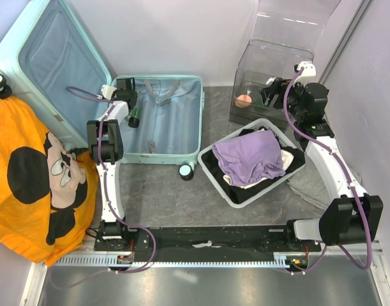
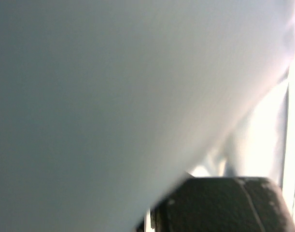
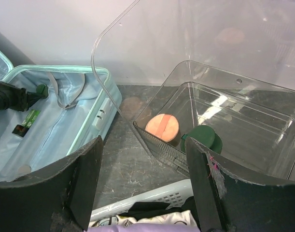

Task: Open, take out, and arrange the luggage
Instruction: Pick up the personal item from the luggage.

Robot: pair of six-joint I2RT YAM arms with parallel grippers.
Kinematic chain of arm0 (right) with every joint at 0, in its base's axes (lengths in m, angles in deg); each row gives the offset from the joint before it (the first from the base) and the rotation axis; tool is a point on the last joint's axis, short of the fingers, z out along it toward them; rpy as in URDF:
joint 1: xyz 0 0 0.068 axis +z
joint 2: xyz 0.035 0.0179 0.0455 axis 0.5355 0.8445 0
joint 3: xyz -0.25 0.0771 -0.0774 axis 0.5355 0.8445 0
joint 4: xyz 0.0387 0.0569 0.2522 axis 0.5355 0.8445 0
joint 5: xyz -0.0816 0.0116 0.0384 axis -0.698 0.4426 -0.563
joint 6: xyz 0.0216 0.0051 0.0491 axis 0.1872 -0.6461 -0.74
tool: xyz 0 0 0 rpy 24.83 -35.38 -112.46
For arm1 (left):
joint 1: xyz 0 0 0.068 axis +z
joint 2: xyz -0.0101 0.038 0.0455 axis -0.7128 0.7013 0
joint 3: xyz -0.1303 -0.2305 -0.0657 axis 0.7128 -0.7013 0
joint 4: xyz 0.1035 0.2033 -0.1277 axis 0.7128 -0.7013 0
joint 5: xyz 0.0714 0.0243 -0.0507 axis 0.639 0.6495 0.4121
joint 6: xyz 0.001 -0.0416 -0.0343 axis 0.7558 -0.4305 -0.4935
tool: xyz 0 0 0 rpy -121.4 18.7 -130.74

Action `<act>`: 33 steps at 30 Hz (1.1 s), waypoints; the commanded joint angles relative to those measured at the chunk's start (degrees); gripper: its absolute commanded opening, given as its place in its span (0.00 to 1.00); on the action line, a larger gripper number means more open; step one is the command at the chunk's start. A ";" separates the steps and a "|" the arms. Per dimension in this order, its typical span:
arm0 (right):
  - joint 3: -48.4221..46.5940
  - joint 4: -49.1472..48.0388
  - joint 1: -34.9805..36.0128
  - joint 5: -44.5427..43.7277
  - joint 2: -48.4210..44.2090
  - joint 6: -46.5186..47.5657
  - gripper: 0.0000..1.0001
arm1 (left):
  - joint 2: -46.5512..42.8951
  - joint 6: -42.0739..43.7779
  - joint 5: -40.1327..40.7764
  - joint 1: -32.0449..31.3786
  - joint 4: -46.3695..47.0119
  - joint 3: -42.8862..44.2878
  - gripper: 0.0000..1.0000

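The mint-green, ribbed hard-shell luggage (image 1: 175,127) lies open at the back left of the grey marbled worktop (image 1: 163,191). Its long axis runs from the arms toward the back wall. The wheel end points to the near side, where a black-and-white spinner wheel (image 1: 186,171) shows at the right front corner. The base half lies flat with its pale blue lining up. The lid (image 1: 60,57) stands tilted up on its left, its lining facing right. Grey straps (image 1: 161,89) hang slack over the far end of the base.

The left hand (image 1: 132,118) is down inside the base half near its left wall, with its fingers closed. Its wrist view is filled by blurred pale blue, so whether it pinches the lining cannot be told. A green cylinder with a black end lies on the lining.

The right hand (image 3: 147,193) hovers with its fingers wide apart and nothing between them. It hangs over the near edge of a clear plastic box (image 1: 271,83) with its cover raised. A round peach disc (image 3: 161,126) and a dark green round piece (image 3: 203,136) sit inside that box.

A white plastic mesh basket (image 1: 230,194) sits between the luggage and the right arm, just beside the wheel. It is heaped with lavender cloth (image 1: 249,156) over black and white garments. A large orange fabric printed with a cartoon mouse face (image 1: 29,178) crowds the lid's near left side.
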 commanded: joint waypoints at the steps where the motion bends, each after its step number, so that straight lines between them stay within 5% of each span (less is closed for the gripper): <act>1: 0.45 -1.47 -0.13 -0.20 -1.36 0.60 0.77 | -9.53 0.73 -1.65 1.63 6.17 -12.00 0.02; 5: 0.80 -2.08 -0.13 0.15 -1.54 -0.01 0.77 | -16.13 3.46 -1.04 1.54 10.14 -20.69 0.02; 10: 1.24 -2.70 -0.12 0.77 -1.80 -0.63 0.77 | -16.25 11.42 0.46 1.54 11.64 -20.73 0.02; 15: 1.77 -3.58 -0.13 1.30 -2.07 -1.25 0.77 | -8.07 18.75 1.07 1.36 6.82 -8.69 0.37; 22: 1.51 -3.32 -0.13 0.77 -1.72 -0.81 0.77 | -1.38 14.99 2.21 1.45 6.63 -2.09 0.59; 33: 1.16 -3.14 -0.13 0.24 -1.28 -0.45 0.78 | 2.49 6.28 -0.59 1.45 0.04 3.54 0.64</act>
